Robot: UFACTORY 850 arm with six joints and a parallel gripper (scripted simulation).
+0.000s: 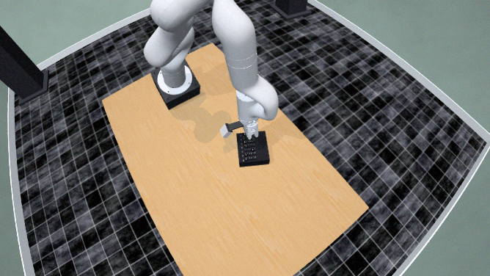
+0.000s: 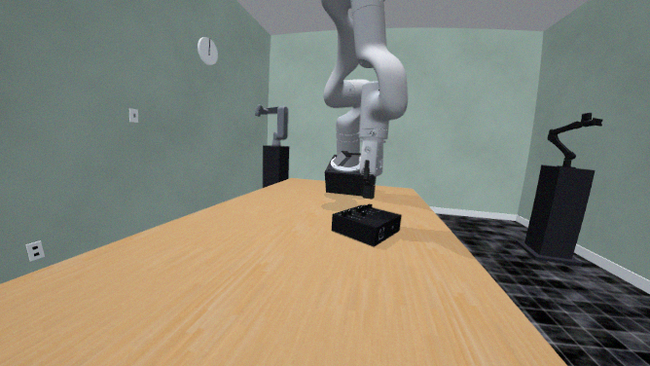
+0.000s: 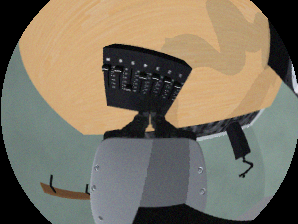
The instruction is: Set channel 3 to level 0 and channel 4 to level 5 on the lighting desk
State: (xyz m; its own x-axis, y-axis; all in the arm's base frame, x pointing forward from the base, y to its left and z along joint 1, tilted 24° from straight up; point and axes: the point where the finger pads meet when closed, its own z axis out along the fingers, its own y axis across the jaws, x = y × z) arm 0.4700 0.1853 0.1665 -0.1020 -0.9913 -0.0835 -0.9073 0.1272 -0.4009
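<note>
The lighting desk (image 1: 254, 150) sits on the table (image 1: 183, 191) in front of my arm's base (image 1: 192, 96); my gripper (image 1: 250, 138), pinched shut and empty, hovers above its near end; I judge it light and easily shoved, so I nudge only fader caps (image 3: 143, 83).

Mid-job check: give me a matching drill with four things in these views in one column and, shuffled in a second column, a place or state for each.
Things:
1. gripper
2. lighting desk
3. arm's base
4. wall clock

Places or states:
A. flat on the wooden table, under the wrist
B. high on the green wall
C. shut on nothing, above the desk's far edge
D. at the table's far end, dark square block

Pairs: 1-C, 2-A, 3-D, 4-B
</note>
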